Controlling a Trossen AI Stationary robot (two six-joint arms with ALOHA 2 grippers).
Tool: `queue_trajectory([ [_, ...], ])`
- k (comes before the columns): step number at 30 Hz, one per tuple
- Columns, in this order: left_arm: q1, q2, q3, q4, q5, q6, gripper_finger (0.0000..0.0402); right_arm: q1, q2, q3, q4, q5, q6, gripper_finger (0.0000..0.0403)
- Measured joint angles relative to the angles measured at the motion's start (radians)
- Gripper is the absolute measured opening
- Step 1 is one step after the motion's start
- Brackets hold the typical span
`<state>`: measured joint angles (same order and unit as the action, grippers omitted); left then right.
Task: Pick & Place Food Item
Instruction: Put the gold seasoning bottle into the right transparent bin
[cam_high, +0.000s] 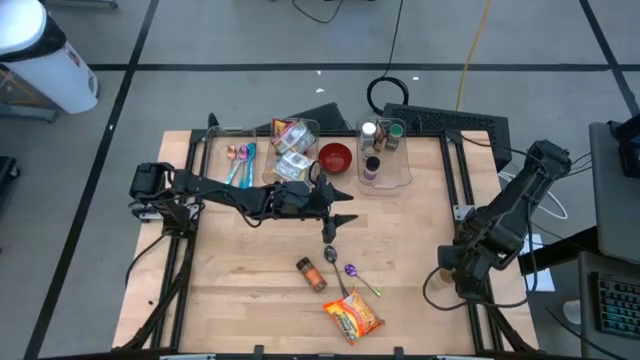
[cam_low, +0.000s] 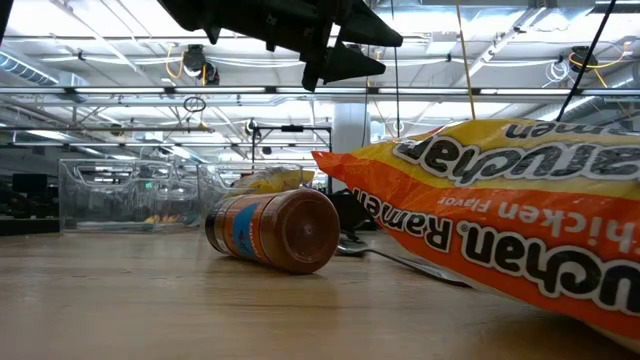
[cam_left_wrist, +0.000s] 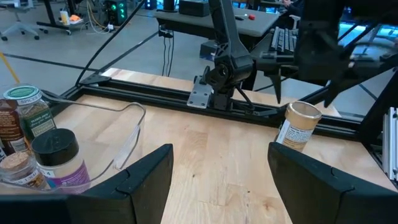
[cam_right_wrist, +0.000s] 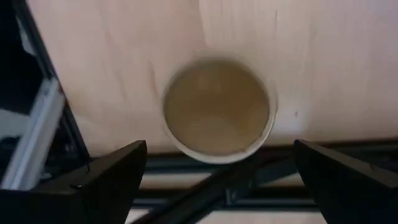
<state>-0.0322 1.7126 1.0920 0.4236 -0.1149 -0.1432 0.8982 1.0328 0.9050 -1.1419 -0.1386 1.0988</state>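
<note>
Here, an orange ramen packet (cam_high: 352, 316), seemingly crinkled, lies flat; both end effectors released.

Low view: ramen packet (cam_low: 500, 220) cut off at right edge; spoon (cam_low: 385, 255) mostly hidden behind it; bin (cam_low: 125, 195) contents unreadable.
</note>
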Motion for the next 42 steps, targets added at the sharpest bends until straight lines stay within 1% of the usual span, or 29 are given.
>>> queue_trajectory([
  [4,0.0,0.0,0.0,0.001,-0.005,0.0,0.0271,0.0,0.0,-0.053,0.0,-0.051,0.0,0.0396],
  [8,0.0,0.0,0.0,0.002,-0.026,-0.002,0.0271,-0.013,0.0,-0.074,0.0,-0.05,-0.005,0.0396],
  [15,0.0,0.0,0.0,0.048,-0.028,-0.001,0.0271,-0.022,-0.003,-0.074,0.05,-0.045,-0.032,0.0396],
  [20,0.0,0.0,0.0,0.052,-0.027,0.003,0.0271,-0.022,-0.003,-0.074,0.079,0.029,-0.049,0.0396],
  [25,0.0,0.0,0.0,0.052,-0.027,0.003,0.0271,-0.022,-0.003,-0.074,0.081,0.084,-0.07,0.0396],
  [28,0.0,0.0,0.0,0.052,-0.027,0.003,0.0271,-0.022,-0.003,-0.084,0.113,0.113,-0.079,0.0396],
  [42,0.0,0.0,0.0,0.05,-0.026,0.006,0.0271,-0.022,-0.003,-0.16,0.178,0.112,-0.068,0.0396],
])
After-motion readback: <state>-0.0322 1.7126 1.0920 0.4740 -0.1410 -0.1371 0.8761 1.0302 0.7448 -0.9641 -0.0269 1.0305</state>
